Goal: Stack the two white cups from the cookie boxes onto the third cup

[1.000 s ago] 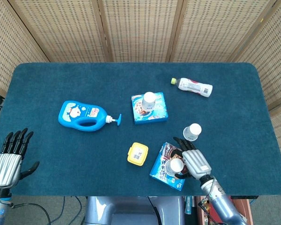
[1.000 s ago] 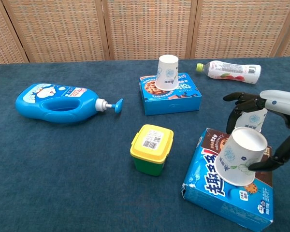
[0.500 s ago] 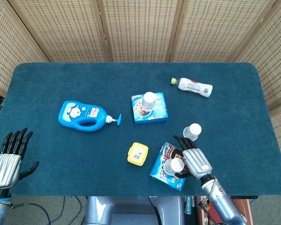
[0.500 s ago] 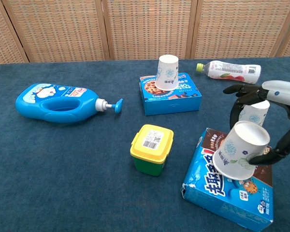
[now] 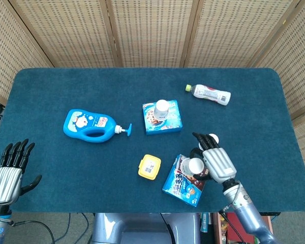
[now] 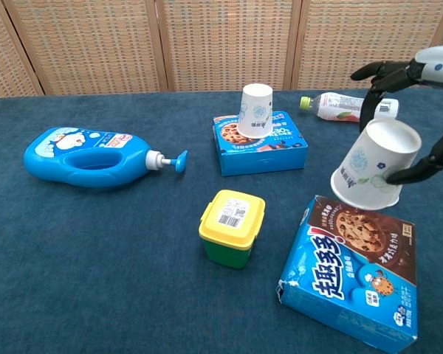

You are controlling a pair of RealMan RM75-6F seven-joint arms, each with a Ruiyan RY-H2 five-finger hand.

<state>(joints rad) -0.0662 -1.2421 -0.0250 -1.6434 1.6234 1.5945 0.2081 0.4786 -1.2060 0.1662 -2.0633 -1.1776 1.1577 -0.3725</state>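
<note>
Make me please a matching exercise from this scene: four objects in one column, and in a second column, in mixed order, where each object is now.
Objects:
1. white cup
2. second white cup
3. plastic bottle
4. yellow-lidded container

Places:
A. lying on its side at the far side of the table
B. standing upside down on the far cookie box
C. held in the air by the right robot hand
D. on the cloth between the two cookie boxes

Pairs: 1-C, 2-B, 3-A, 4-D

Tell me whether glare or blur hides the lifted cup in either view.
Head view: sharp, even light, but the robot hand covers a small part of the white cup. Chest view: cup crisp, no glare; hand cropped at the right edge.
</note>
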